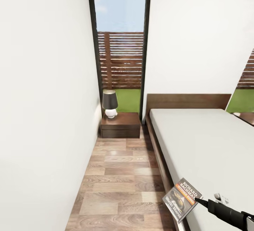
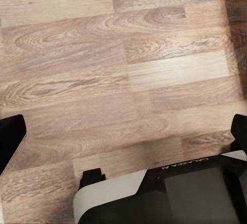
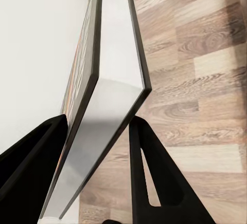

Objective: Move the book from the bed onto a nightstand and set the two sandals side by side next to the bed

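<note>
Book (image 1: 182, 199) in the right gripper (image 1: 196, 200) hangs at the near left corner of the bed (image 1: 197, 142), partly over the mattress edge and partly over the wooden floor (image 1: 116, 174). Its dark cover with an orange band and white lettering faces up, tilted. In the right wrist view the book (image 3: 110, 100) sits edge-on between the two black fingers (image 3: 149, 172), its white page block showing; the jaws are closed onto it, one on each side.

Ahead, a low dark nightstand (image 1: 120, 125) stands against the far wall beside the bed's headboard, in front of a tall dark-framed window (image 1: 120, 47) that shows a slatted fence and grass. A lamp (image 1: 110, 104) with a dark shade and white base stands on the nightstand's top, toward its left side.

The left wrist view looks down on floor planks and part of the robot's base (image 2: 170, 193); the left gripper's jaws are open and empty.
</note>
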